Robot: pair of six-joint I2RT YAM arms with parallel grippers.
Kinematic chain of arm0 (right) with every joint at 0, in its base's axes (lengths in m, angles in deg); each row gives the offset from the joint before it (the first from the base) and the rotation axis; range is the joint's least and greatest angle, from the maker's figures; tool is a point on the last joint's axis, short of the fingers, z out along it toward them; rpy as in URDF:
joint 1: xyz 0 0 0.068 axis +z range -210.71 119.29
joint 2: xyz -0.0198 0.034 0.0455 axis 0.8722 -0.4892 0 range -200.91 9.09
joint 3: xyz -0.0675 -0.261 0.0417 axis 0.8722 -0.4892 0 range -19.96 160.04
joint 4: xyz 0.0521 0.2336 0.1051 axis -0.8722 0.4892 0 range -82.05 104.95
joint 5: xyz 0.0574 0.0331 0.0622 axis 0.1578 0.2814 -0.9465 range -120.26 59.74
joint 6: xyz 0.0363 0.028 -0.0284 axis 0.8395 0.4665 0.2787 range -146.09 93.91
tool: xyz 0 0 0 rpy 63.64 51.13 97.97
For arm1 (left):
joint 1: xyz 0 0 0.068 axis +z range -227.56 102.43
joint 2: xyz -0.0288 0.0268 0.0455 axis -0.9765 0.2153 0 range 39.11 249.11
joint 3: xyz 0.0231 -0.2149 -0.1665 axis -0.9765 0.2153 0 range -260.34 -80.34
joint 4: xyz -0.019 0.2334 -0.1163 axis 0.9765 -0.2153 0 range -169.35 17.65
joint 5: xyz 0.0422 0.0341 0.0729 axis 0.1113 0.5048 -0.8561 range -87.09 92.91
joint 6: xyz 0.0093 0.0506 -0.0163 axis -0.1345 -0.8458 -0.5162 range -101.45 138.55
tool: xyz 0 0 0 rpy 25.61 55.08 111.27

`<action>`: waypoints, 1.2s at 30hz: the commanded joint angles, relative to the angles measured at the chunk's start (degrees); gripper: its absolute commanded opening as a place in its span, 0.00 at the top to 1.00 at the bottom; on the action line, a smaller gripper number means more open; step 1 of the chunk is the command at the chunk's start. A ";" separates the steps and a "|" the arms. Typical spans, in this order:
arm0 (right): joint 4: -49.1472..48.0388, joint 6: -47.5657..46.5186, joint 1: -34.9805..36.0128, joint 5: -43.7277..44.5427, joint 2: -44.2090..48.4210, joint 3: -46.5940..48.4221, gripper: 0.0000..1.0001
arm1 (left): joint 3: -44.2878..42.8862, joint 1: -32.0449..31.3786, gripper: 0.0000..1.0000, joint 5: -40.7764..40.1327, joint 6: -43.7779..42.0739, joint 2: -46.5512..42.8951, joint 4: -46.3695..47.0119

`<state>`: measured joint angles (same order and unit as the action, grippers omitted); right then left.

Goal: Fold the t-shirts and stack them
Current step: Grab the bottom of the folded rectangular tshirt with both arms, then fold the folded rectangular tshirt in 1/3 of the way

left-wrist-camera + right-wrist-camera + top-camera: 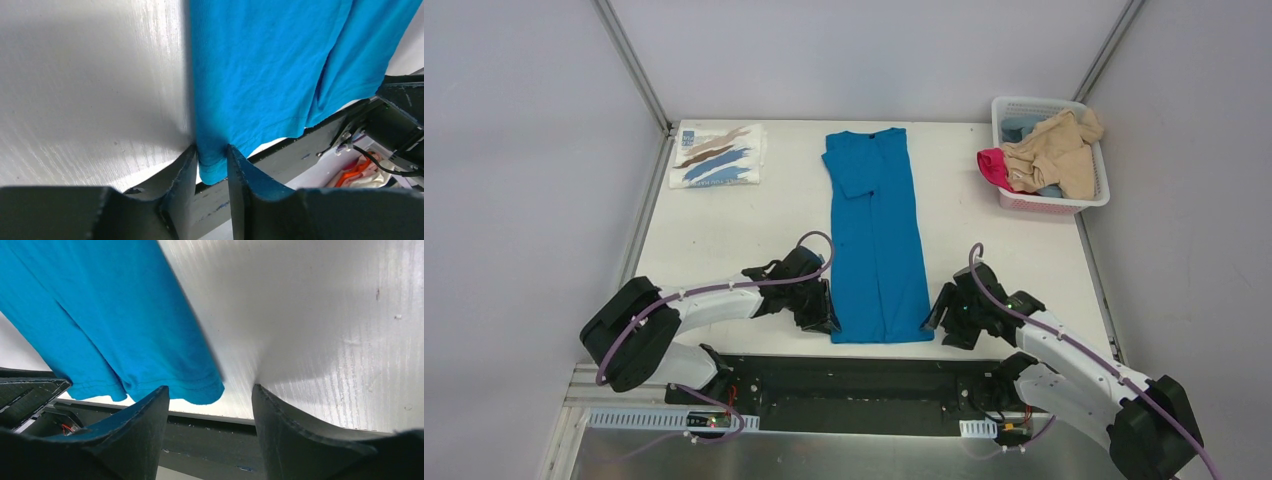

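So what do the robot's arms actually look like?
The left arm and right arm are smooth white links between chunky black joints, with a big rounded black housing at each shoulder end. A thin purple cable runs loosely along each arm. The left tool and right tool each end in two matte black, wedge-shaped fingers. No markings are visible.

Plain white table [724, 240], boxed in by pale grey walls [524, 150] on three sides, aluminium posts [634, 65] in the corners at 11 and 1 o'clock. White mesh basket [1056, 206] at 2 o'clock. Black strip [854, 375] and a shiny metal sheet [824, 455] along 6 o'clock. Soft, even light.
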<state>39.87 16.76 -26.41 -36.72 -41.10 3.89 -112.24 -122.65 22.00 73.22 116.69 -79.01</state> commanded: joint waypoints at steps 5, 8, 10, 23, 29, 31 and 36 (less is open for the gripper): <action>-1.02 1.24 -0.68 -0.29 -0.03 -1.43 0.42 | 2.36 -1.24 0.77 1.25 2.34 0.61 0.15; -1.99 1.22 -0.82 -0.28 -0.21 -2.01 0.46 | 2.38 -1.23 0.81 1.07 2.61 1.00 0.15; -2.61 1.22 -0.98 -1.00 -0.53 -2.14 0.51 | 2.21 -1.22 0.84 1.20 2.82 1.46 0.15; -8.99 -0.20 -1.01 -11.74 1.49 -4.60 1.00 | 2.26 -1.59 1.00 4.25 3.67 -2.29 0.16; -8.40 -0.68 -1.00 -9.81 4.84 -2.41 1.00 | -0.83 -1.48 1.00 3.60 2.07 -2.39 0.41; -8.85 -0.90 -1.01 -8.67 4.54 -1.24 1.00 | -3.14 -1.18 1.00 3.87 0.20 -1.43 0.42; -11.03 -2.52 -1.16 -4.76 1.05 3.85 1.00 | -8.80 2.19 1.00 5.28 -4.00 1.17 0.42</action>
<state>32.18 15.90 -27.26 -45.25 -38.13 1.79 -115.54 -122.86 25.52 73.68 116.32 -79.12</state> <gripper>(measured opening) 0.013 0.009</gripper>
